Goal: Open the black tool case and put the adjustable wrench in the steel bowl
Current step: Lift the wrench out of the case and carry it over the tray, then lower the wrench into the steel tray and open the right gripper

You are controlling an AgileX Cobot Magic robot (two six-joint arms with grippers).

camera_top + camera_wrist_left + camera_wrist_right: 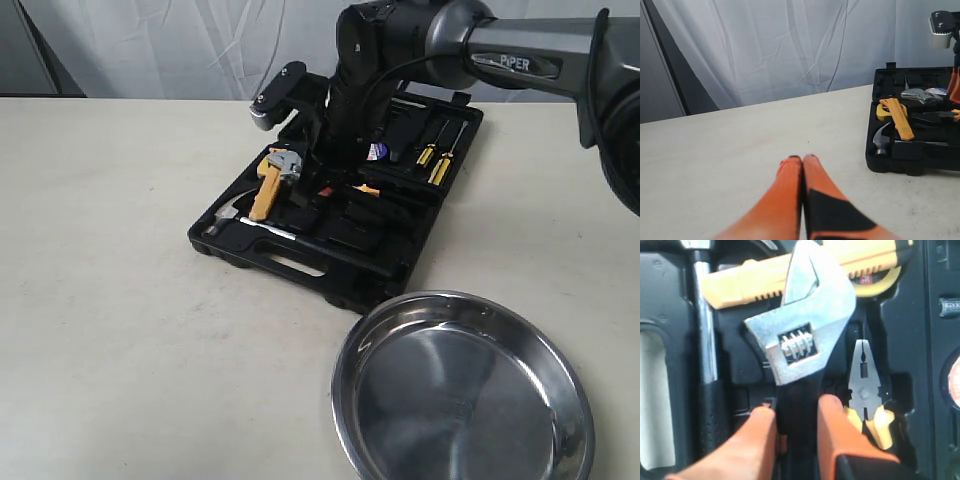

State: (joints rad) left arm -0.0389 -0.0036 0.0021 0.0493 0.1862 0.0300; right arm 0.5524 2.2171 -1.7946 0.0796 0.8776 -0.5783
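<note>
The black tool case lies open at the middle of the table, lid flat behind it. In the right wrist view my right gripper is shut on the black handle of the adjustable wrench; its silver head sticks out over a yellow knife. The exterior view shows the wrench head just left of the right arm. The steel bowl sits in front of the case, to the right, with nothing in it. My left gripper is shut on nothing, high over bare table left of the case.
Inside the case lie a yellow utility knife, a silver-headed hammer, yellow-handled pliers and screwdrivers. The right arm reaches in from the upper right. A white curtain hangs behind the table.
</note>
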